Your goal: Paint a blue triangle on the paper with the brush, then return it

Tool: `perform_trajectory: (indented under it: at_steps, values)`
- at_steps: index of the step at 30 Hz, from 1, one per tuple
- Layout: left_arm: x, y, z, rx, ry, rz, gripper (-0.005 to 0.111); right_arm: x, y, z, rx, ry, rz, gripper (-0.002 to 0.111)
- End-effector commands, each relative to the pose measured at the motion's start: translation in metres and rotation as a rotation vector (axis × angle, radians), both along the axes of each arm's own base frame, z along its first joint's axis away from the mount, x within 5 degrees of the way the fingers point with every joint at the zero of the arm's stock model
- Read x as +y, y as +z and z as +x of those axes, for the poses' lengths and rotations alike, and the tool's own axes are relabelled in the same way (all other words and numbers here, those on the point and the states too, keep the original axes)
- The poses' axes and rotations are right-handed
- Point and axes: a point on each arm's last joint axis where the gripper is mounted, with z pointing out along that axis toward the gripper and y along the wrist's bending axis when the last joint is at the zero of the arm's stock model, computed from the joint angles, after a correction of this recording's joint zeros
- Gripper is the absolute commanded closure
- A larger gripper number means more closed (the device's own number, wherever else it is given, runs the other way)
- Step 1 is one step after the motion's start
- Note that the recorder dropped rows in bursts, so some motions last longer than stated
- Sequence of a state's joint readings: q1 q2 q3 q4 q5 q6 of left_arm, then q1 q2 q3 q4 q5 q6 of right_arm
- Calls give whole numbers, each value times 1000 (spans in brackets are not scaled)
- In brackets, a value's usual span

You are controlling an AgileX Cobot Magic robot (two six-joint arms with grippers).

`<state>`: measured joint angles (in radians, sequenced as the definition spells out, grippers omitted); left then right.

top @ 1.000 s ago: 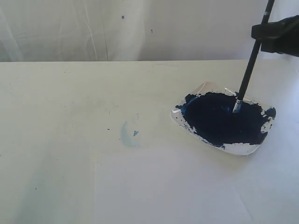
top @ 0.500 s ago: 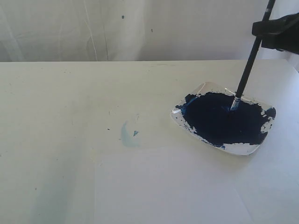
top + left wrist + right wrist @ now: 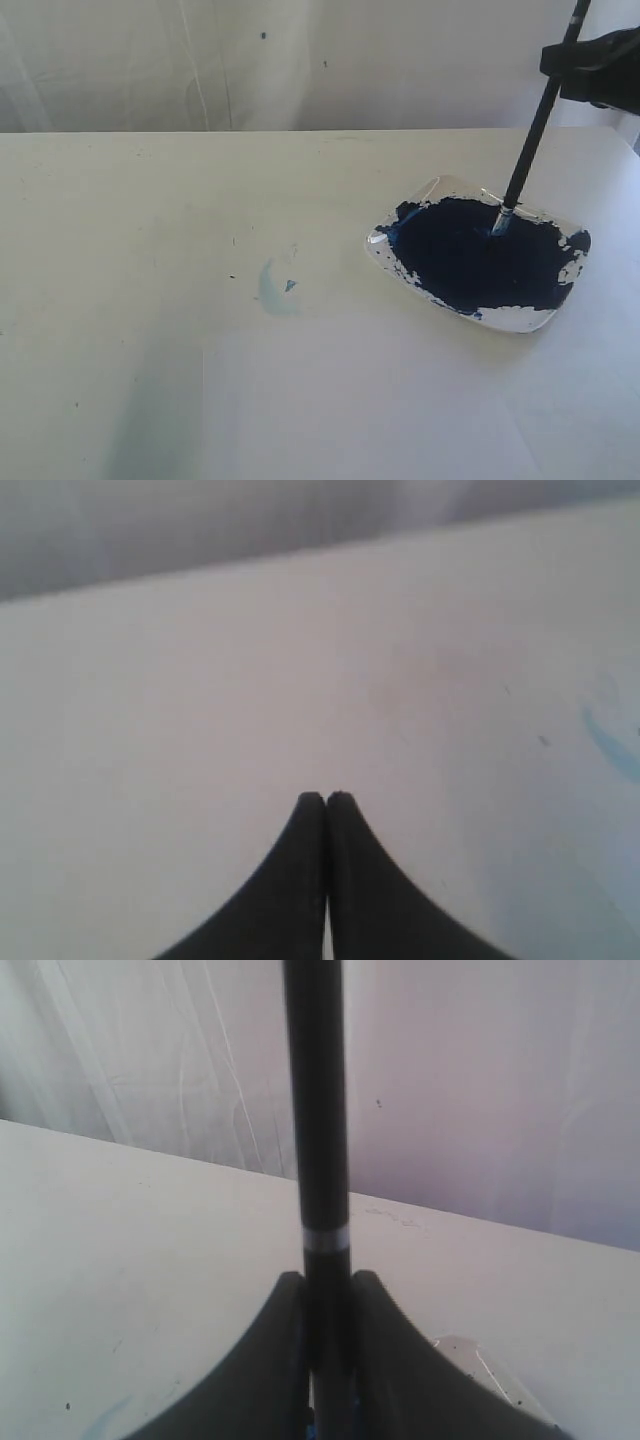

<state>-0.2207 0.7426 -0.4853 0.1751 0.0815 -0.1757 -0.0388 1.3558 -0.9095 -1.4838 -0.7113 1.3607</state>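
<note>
My right gripper (image 3: 556, 72) (image 3: 328, 1280) is shut on the black handle of the brush (image 3: 530, 150) (image 3: 315, 1110) at the upper right of the exterior view. The brush leans steeply, and its silver ferrule and bristles dip into the dark blue paint (image 3: 470, 255) in a clear dish (image 3: 520, 318). The paper (image 3: 380, 400) lies as a white sheet in front of the dish, near the table's front edge. A tiny blue speck shows on the table left of the dish. My left gripper (image 3: 326, 798) is shut on nothing above bare tabletop; the exterior view does not show it.
A faint pale-blue smudge (image 3: 270, 288) (image 3: 605, 742) marks the table left of the dish. A white curtain (image 3: 300, 60) hangs behind the table's far edge. A corner of the dish (image 3: 480, 1360) shows beside my right fingers.
The brush tip has shifted slightly farther back and left in the paint; the right gripper has barely moved. The left gripper shows no earlier frame.
</note>
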Motion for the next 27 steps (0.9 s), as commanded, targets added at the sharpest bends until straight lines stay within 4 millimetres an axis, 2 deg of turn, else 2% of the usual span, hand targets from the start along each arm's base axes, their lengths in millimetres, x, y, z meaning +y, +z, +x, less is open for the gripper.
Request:
perform_trajectory:
  at_steps: [1, 2, 3, 4, 5, 8, 10, 11, 15, 22, 27]
  values:
    - [-52, -28, 12, 249, -336, 174, 107, -1, 0, 0, 6, -15, 13, 108]
    - [-73, -38, 12, 334, -498, 270, 107, -1, 0, 0, 6, -15, 13, 108]
    - [-83, -42, 11, 365, -596, 331, 107, -1, 0, 0, 6, -15, 13, 108]
    - [-101, -46, 10, 395, -771, 405, 107, -1, 0, 0, 6, -15, 13, 108]
    - [-110, -46, 11, 411, -838, 403, 107, -1, 0, 0, 7, -16, 16, 108]
    - [-136, -47, 22, 535, -1072, 250, 107, -1, 0, 0, 37, -25, 51, 108]
    - [-144, -48, 31, 588, -1215, 96, 107, -1, 0, 0, 37, -24, 51, 108]
    - [-145, -51, 38, 601, -1233, 36, 107, -1, 0, 0, 37, -24, 51, 108]
    - [-140, -71, 58, 632, -1146, 39, 107, -1, 0, 0, 37, -24, 53, 108]
    - [-144, -101, 72, 694, -1071, 47, 107, -1, 0, 0, 37, -26, 53, 108]
    - [-144, -111, 76, 718, -1051, 51, 107, -1, 0, 0, 37, -25, 53, 108]
